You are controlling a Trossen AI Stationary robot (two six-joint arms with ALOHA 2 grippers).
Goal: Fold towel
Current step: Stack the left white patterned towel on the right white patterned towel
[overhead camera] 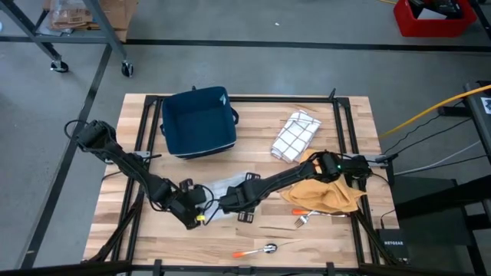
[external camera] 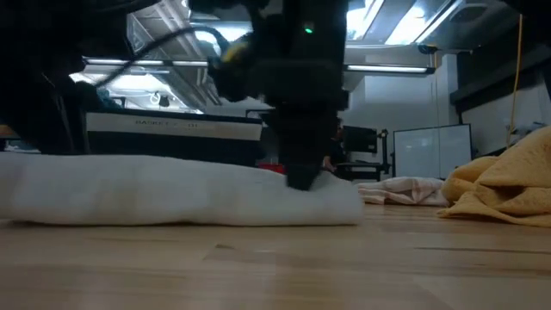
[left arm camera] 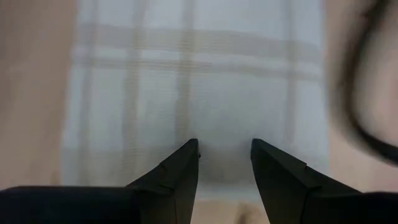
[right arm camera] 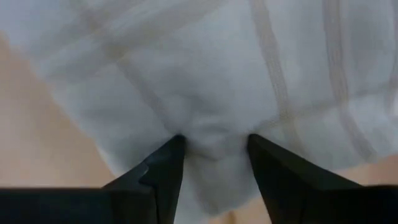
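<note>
Towel [overhead camera: 222, 187] sits on the wooden table [overhead camera: 337, 238], near the front middle, a pale cloth with faint woven stripes, and both arms are right on top of it. From overhead only a small grey-white patch of it shows between the two claws. In the low view it lies as a long, low white roll [external camera: 172, 194] across the boards.

Left claw [overhead camera: 196, 211] comes in from the left side of the table and is down at the towel's front left edge. Its wrist view has the two dark fingers [left arm camera: 180, 171] spread apart with striped cloth [left arm camera: 199, 93] lying flat just ahead of the tips, so that claw is open and holding nothing.

Right claw [overhead camera: 230, 201] reaches across from the right and presses on the towel's right end. In its wrist view the fingers [right arm camera: 165, 165] stand apart with a bunched ridge of white fabric [right arm camera: 211, 140] pushed up between them; the tips touch the cloth on both sides, but the gap is wide, so call it open around the fold rather than pinched tight.

Elsewhere on the table: a dark blue bin [overhead camera: 199, 123] at the back, a checked cloth [overhead camera: 295, 136] to its right, a crumpled orange cloth [overhead camera: 326, 192] under the right arm, a fork [overhead camera: 303, 221] near the orange cloth, and a small orange-handled tool [overhead camera: 257, 250] at the front.
</note>
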